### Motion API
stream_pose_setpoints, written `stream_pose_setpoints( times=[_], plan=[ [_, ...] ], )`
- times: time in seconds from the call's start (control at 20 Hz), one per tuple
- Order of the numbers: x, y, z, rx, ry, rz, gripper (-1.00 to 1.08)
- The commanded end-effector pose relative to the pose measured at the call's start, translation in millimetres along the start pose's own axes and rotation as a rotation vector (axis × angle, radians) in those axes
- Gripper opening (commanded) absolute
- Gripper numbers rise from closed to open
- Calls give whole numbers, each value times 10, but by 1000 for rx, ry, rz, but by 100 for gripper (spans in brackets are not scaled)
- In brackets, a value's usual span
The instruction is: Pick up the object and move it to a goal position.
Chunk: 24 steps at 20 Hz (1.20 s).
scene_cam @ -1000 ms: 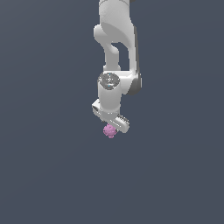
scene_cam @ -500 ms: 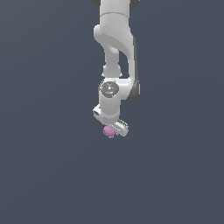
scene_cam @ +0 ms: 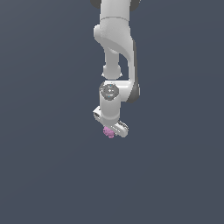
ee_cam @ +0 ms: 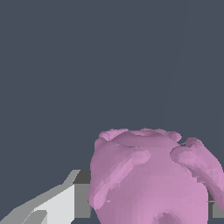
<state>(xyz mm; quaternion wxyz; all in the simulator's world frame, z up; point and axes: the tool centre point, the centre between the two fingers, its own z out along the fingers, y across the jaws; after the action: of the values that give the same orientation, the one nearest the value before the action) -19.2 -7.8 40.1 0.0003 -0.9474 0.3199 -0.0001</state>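
Observation:
The object [scene_cam: 108, 132] is a small pink-magenta knobbly blob. In the exterior view it sits under the white hand of my arm, partly hidden by it. My gripper [scene_cam: 110, 130] is shut on it and has not yet lifted it. In the wrist view the object [ee_cam: 151, 179] fills the lower part of the picture. One white and grey finger [ee_cam: 65, 203] shows pressed against its side; the other finger is almost wholly hidden behind the blob.
The white arm [scene_cam: 116, 39] comes down from the top of the exterior view. Everything else is a flat dark grey-blue background [scene_cam: 43, 131] with no other object or edge in sight.
The arm has shifted slightly, its upper links coming lower in the picture. The hand with the pink object has stayed at nearly the same spot, now gripped.

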Motion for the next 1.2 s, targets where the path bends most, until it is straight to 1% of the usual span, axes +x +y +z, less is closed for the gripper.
stream_pose_setpoints(
  times=[0.0,0.35,0.6,0.85,1.15],
  plan=[
    [4,6,8,-1,0,1,-100],
    [0,-5,-12,0,0,0,-100],
    [-15,-59,-157,0,0,0,-100],
    [-43,-169,-455,0,0,1,-100],
    [-90,-365,-988,-1,1,1,-100]
  ],
)
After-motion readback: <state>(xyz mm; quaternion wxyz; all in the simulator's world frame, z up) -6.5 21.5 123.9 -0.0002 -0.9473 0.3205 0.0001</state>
